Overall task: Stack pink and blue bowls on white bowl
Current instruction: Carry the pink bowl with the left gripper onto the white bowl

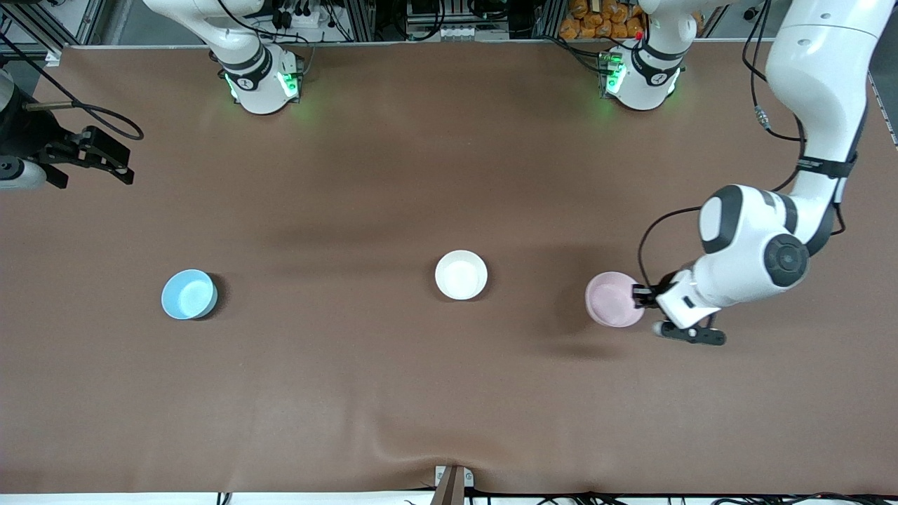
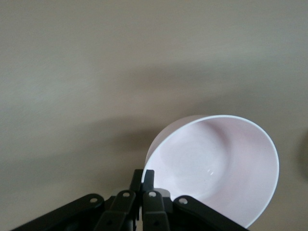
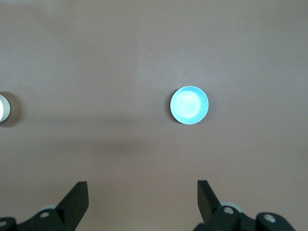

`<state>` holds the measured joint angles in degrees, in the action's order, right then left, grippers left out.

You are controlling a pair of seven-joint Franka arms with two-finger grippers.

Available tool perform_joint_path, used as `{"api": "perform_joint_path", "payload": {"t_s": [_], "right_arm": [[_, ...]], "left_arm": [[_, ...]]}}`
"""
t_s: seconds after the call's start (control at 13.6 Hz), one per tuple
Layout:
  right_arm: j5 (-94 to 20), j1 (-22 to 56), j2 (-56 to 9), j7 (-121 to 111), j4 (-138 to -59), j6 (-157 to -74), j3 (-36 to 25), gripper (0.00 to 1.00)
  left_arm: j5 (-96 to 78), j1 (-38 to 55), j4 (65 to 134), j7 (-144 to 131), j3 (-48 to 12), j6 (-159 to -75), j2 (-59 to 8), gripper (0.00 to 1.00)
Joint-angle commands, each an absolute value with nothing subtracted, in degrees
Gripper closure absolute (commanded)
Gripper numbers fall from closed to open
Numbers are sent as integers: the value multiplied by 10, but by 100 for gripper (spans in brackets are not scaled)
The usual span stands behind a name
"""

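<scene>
Three bowls observed in a row, two on the brown table (image 1: pixel 449 393) and one held above it. The white bowl (image 1: pixel 461 275) sits at the middle, empty. The blue bowl (image 1: pixel 189 294) sits toward the right arm's end, empty, nothing stacked in it. The pink bowl (image 1: pixel 614 299) is toward the left arm's end, empty, tilted, its rim pinched by the left hand (image 1: pixel 640 294), fingers clenched on the wall. The right hand (image 1: pixel 91 158) waits with fingers spread wide, grasping nothing, high over the right arm's end of the table.
</scene>
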<state>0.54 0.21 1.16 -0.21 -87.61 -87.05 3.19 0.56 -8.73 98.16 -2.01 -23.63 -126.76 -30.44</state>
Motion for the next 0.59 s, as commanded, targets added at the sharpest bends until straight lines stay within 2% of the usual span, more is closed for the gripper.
{"api": "perform_joint_path", "payload": {"t_s": [0.0, 0.22, 0.51], "right_arm": [[4, -4, 12, 3, -872, -867, 38, 0], [4, -6, 12, 1, -873, -866, 38, 0], [4, -4, 12, 3, -872, -867, 38, 0]], "left_arm": [[10, -18, 923, -121, -233, -1255, -334, 100], [11, 67, 859, -260, -218, -1256, -376, 100], [11, 139, 832, -384, -214, -1259, -401, 100]]}}
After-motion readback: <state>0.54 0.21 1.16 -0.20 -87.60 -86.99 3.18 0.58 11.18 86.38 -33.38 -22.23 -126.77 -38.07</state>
